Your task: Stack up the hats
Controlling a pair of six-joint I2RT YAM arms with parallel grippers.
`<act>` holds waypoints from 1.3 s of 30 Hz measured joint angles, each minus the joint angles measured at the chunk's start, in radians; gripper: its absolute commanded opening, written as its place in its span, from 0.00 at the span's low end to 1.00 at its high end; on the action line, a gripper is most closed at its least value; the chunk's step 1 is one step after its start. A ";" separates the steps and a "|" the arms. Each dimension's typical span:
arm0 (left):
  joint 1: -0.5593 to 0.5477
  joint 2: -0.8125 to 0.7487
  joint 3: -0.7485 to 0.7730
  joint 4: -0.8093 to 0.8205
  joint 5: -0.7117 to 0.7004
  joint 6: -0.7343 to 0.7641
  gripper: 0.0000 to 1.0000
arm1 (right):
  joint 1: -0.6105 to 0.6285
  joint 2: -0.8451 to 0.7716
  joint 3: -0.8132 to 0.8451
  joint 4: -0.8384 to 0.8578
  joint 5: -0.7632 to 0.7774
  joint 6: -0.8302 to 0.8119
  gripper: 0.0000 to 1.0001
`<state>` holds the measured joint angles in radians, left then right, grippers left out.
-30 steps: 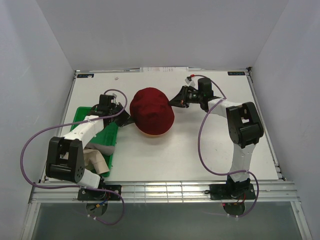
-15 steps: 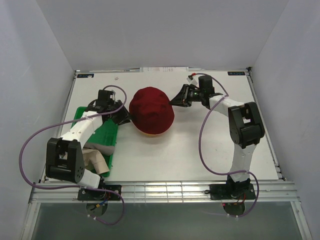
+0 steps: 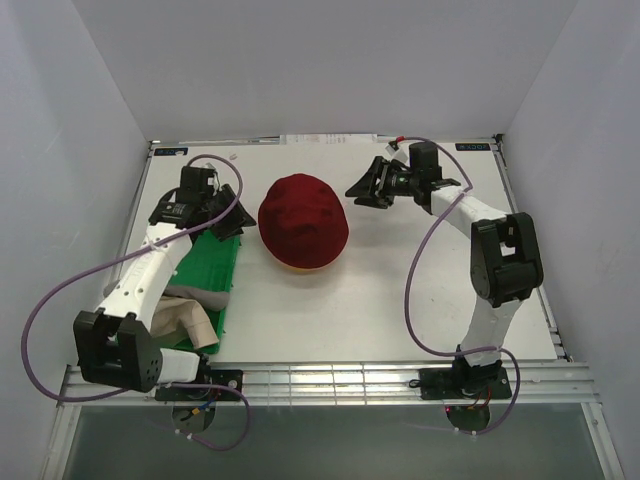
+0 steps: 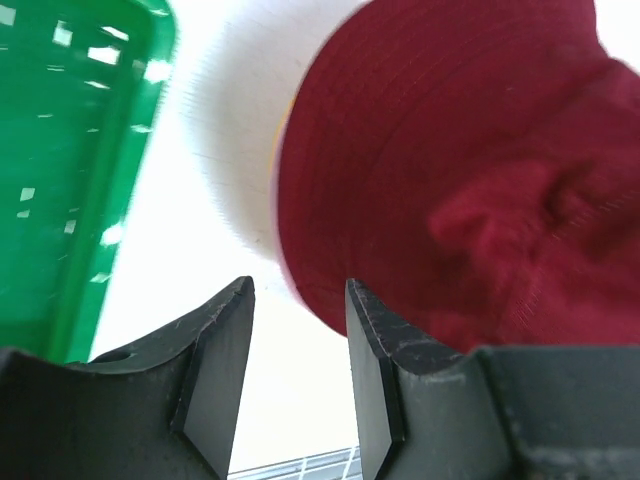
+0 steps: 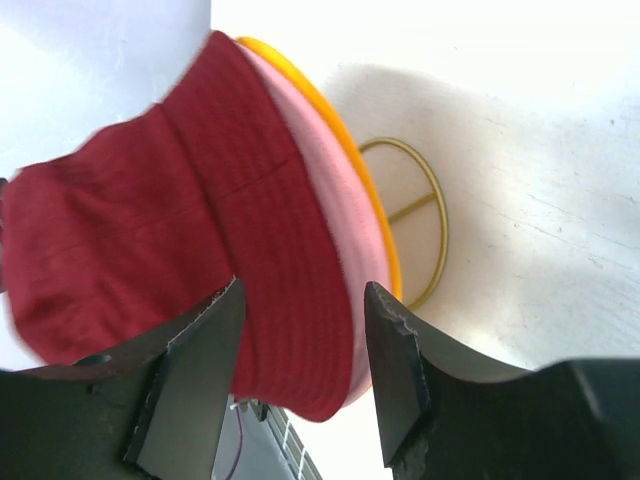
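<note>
The dark red hat (image 3: 303,218) sits dome-up at the table's middle, on top of a pale pink hat (image 5: 345,225) and a yellow-orange hat (image 5: 322,112) whose rims show beneath it. A gold wire frame (image 5: 425,215) pokes out under the pile. My left gripper (image 3: 222,224) hovers left of the pile, open and empty, apart from the red hat (image 4: 450,170). To the pile's right, my right gripper (image 3: 358,193) is open too, holding nothing. A grey hat (image 3: 203,297) and a beige hat (image 3: 190,322) lie in the green tray (image 3: 215,262).
The green tray (image 4: 60,150) lies along the table's left side, under my left arm. White walls close in the table on the left, back and right. Purple cables loop off both arms.
Both grippers have opened and let go of the dark red hat. The left one has pulled back up and left, the right one up and right. The hat stays on the pile.
</note>
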<state>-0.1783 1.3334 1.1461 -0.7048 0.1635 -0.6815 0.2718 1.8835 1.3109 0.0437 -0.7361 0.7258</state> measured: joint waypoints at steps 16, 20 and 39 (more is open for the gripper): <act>0.000 -0.313 0.048 -0.573 -0.655 -0.448 0.81 | -0.003 -0.268 -0.148 -0.066 0.026 -0.054 0.60; 0.000 -0.338 0.025 -0.618 -0.673 -0.501 0.81 | 0.001 -0.271 -0.153 -0.079 0.026 -0.065 0.60; 0.000 -0.455 -0.064 -0.637 -0.671 -0.538 0.82 | 0.005 -0.288 -0.218 -0.094 0.026 -0.077 0.59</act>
<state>-0.1780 0.8783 1.0824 -1.3415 -0.5076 -1.2194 0.2764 1.5959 1.0927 -0.0505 -0.7101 0.6483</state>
